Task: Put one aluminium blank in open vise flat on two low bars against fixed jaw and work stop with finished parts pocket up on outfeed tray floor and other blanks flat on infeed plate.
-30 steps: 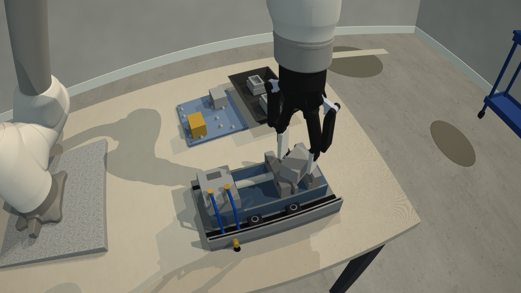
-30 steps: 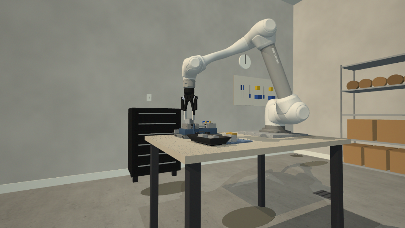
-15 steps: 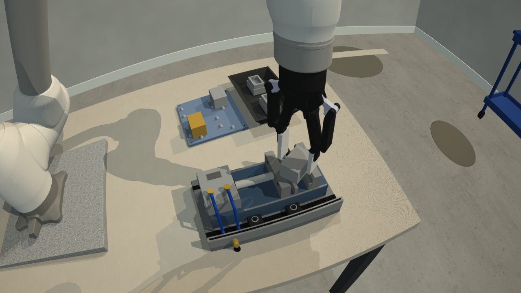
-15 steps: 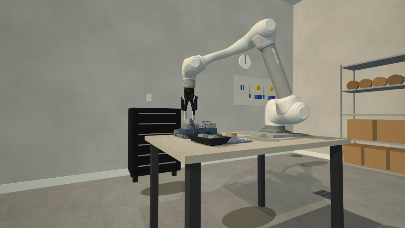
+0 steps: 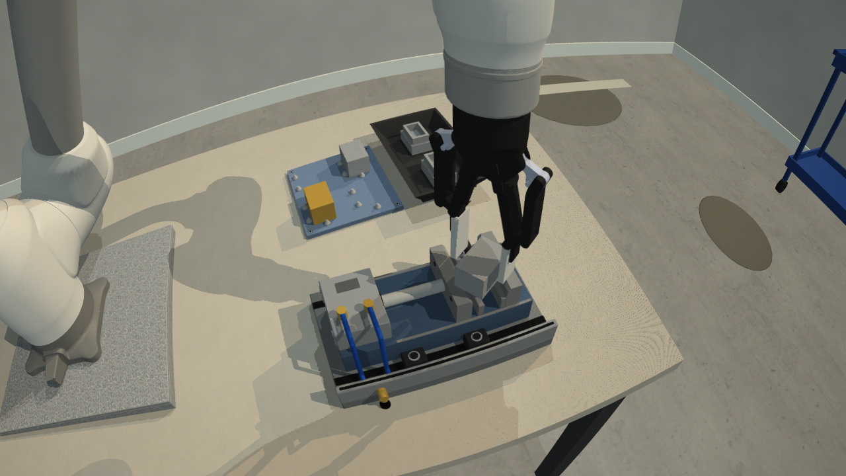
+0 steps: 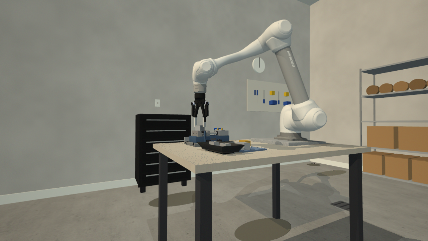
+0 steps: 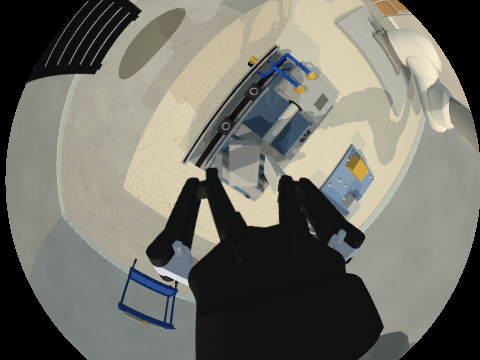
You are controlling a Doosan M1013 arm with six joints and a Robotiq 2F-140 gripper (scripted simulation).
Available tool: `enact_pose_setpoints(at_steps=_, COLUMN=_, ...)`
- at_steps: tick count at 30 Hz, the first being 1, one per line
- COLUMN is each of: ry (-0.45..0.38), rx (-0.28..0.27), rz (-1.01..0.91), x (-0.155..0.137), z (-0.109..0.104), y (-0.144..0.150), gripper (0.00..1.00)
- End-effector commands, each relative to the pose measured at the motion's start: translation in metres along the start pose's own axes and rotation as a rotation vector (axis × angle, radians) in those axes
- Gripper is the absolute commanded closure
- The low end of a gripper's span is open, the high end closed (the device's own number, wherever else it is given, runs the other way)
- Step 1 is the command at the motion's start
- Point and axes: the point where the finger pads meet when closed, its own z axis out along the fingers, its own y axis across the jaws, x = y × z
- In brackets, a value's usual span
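2 finished parts (image 5: 415, 137) (image 6: 225, 144), 2 hoses (image 5: 349, 346) (image 7: 290, 80), 1 brass blank (image 5: 320, 203) (image 6: 244, 141) (image 7: 357, 167)

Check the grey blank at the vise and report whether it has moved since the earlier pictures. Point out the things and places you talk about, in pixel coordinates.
No. In the top view the grey blank (image 5: 478, 260) (image 6: 199, 128) (image 7: 244, 157) shows no visible shift or turn against the block with two hoses (image 5: 357, 293) (image 6: 224, 133) (image 7: 322, 87).
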Motion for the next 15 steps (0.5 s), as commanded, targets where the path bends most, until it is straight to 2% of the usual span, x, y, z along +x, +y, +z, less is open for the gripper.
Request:
enact_pose_setpoints(at_steps=1, ry=0.000, rx=0.000, rz=0.000, x=0.0000, z=-0.0001, y=0.0000, gripper=0.60)
enact_pose_setpoints(at_steps=9, ry=0.000, rx=0.000, rz=0.000, x=0.0000, z=-0.0001, y=0.0000, gripper=0.60)
enact_pose_setpoints(at_steps=10, ry=0.000, rx=0.000, rz=0.000, x=0.0000, z=-0.0001, y=0.0000, gripper=1.00)
enact_pose_setpoints(at_steps=15, ry=0.000, rx=0.000, rz=0.000, x=0.0000, z=-0.0001, y=0.0000, gripper=1.00)
